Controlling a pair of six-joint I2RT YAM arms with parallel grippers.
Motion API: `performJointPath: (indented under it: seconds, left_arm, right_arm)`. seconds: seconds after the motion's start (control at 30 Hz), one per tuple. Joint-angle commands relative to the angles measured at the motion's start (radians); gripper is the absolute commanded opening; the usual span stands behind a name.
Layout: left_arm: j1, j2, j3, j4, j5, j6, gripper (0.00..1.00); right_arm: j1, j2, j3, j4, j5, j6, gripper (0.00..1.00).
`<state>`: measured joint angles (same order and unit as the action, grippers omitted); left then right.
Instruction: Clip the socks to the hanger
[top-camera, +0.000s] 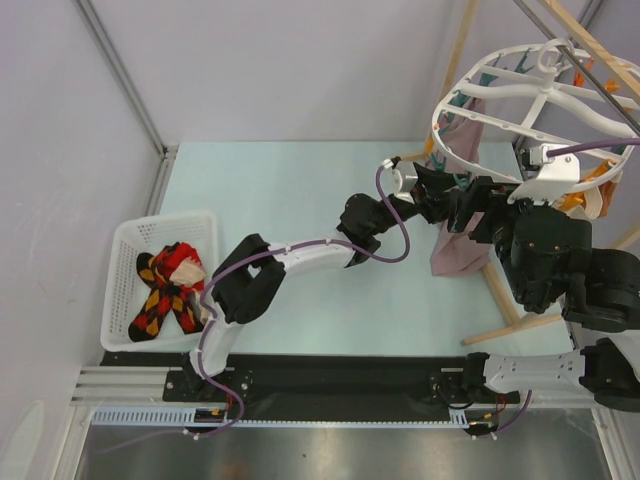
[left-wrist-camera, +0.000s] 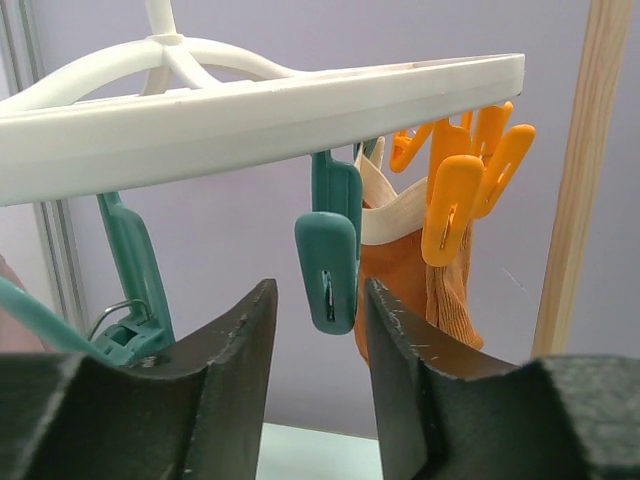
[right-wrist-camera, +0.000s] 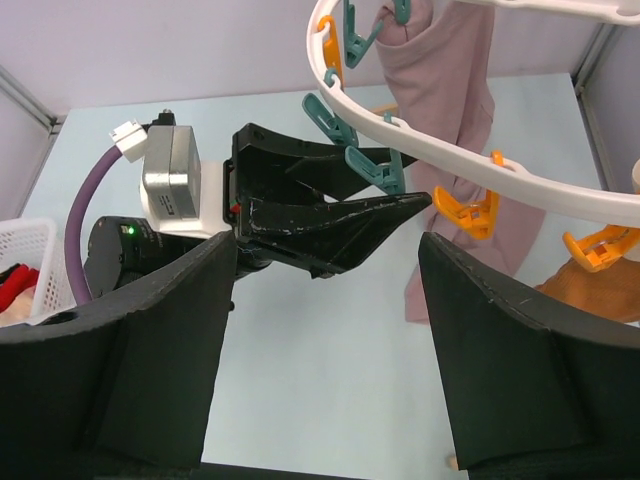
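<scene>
my L tool (left-wrist-camera: 318, 290) narrowly parted, teal clip (left-wrist-camera: 327, 270) of the hanger (left-wrist-camera: 250, 110) just ahead of its tips, my R tool (right-wrist-camera: 322, 298) wide, empty, under hanger rim, socks (top-camera: 165, 290) well away from both tools, in white basket (top-camera: 125, 235) on counter (top-camera: 300, 200)

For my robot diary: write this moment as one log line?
socks: in basket | left gripper: open at teal clip | right gripper: open, empty

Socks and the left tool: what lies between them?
Top external view: only the basket wall, bare table and the left arm itself. The socks lie in the basket; the left tool is up at the hanger.
</scene>
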<state>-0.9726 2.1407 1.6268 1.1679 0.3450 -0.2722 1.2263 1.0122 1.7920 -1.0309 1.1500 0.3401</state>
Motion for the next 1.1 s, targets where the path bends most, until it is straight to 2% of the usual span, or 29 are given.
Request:
performJointPath:
  seconds: [0.0, 0.13, 0.3, 0.37, 0.4, 0.47, 0.67, 1.07]
  left_arm:
    - [-0.006, 0.002, 0.042, 0.055, 0.026, -0.01, 0.44]
    - [-0.006, -0.014, 0.031, 0.038, 0.038, -0.016, 0.34]
    - [-0.006, -0.053, -0.004, 0.016, 0.042, -0.028, 0.21]
    - [-0.006, -0.073, -0.018, 0.006, 0.042, -0.036, 0.17]
    - [-0.006, -0.082, -0.027, 0.009, 0.042, -0.045, 0.08]
    - [-0.005, -0.099, -0.062, 0.021, 0.032, -0.059, 0.04]
    - [-0.005, -0.16, -0.107, -0.01, 0.046, -0.101, 0.01]
    - [-0.005, -0.219, -0.09, -0.168, 0.104, -0.193, 0.0]
  right_arm:
    - [-0.004, 0.005, 0.009, -0.014, 0.013, 0.014, 0.78]
    - [-0.005, 0.006, -0.005, -0.018, 0.017, 0.025, 0.76]
    - [-0.01, -0.007, -0.036, -0.024, 0.02, 0.06, 0.69]
    - [-0.03, -0.003, -0.036, -0.043, 0.008, 0.076, 0.65]
    - [-0.054, 0.006, -0.033, -0.053, 0.001, 0.083, 0.64]
    - [-0.092, 0.02, -0.023, -0.066, -0.041, 0.089, 0.63]
    - [-0.315, 0.081, -0.008, -0.087, -0.258, 0.065, 0.64]
    - [-0.358, 0.058, -0.071, 0.002, -0.279, 0.059, 0.64]
